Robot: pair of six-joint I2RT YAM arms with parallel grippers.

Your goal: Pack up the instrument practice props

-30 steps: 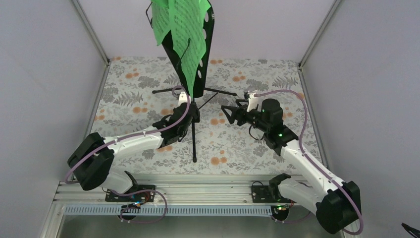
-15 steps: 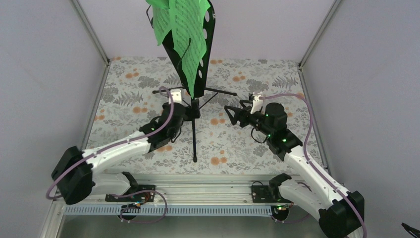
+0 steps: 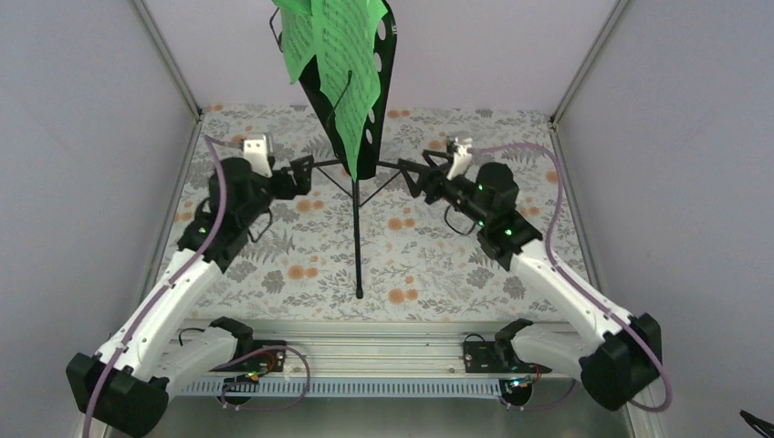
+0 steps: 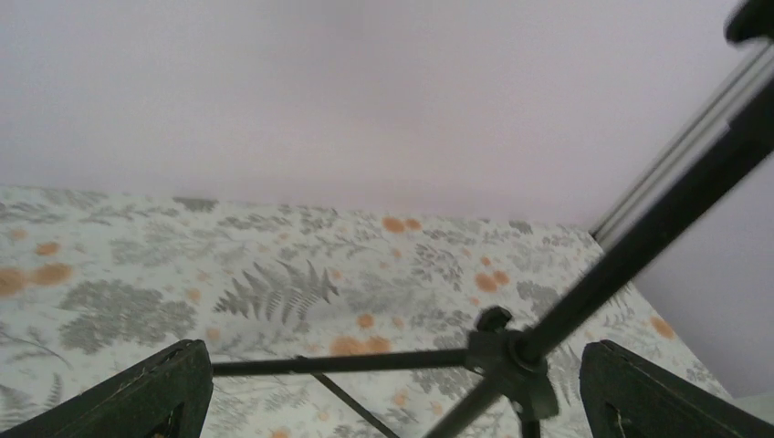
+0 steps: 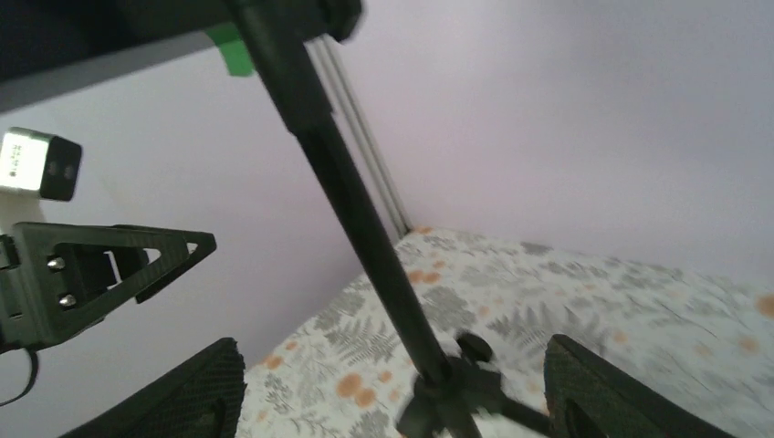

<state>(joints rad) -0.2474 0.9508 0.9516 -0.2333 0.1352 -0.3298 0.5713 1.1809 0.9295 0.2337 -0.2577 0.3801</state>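
The black tripod music stand (image 3: 355, 228) stands mid-table, its holed desk (image 3: 372, 119) tilted up at the back with bright green sheet-music pages (image 3: 333, 46) on it. My left gripper (image 3: 299, 175) is open at the tip of the stand's left leg. In the left wrist view that leg (image 4: 347, 365) runs across between the wide-apart fingers (image 4: 160, 392) to the hub (image 4: 511, 358), touching neither. My right gripper (image 3: 413, 175) is open by the right leg. In the right wrist view the pole (image 5: 365, 228) and hub (image 5: 456, 388) sit between its fingers (image 5: 621, 392), untouched.
The floral tablecloth (image 3: 274, 274) covers the table, boxed in by pale walls on the left, back and right. The front tripod leg (image 3: 358, 283) reaches toward the near rail (image 3: 365, 351). My left gripper's fingers (image 5: 100, 260) show at the left of the right wrist view.
My left gripper has let go of the stand's pole near the hub, opened wide and swung back-left to the left leg. My right gripper has moved back toward the right leg.
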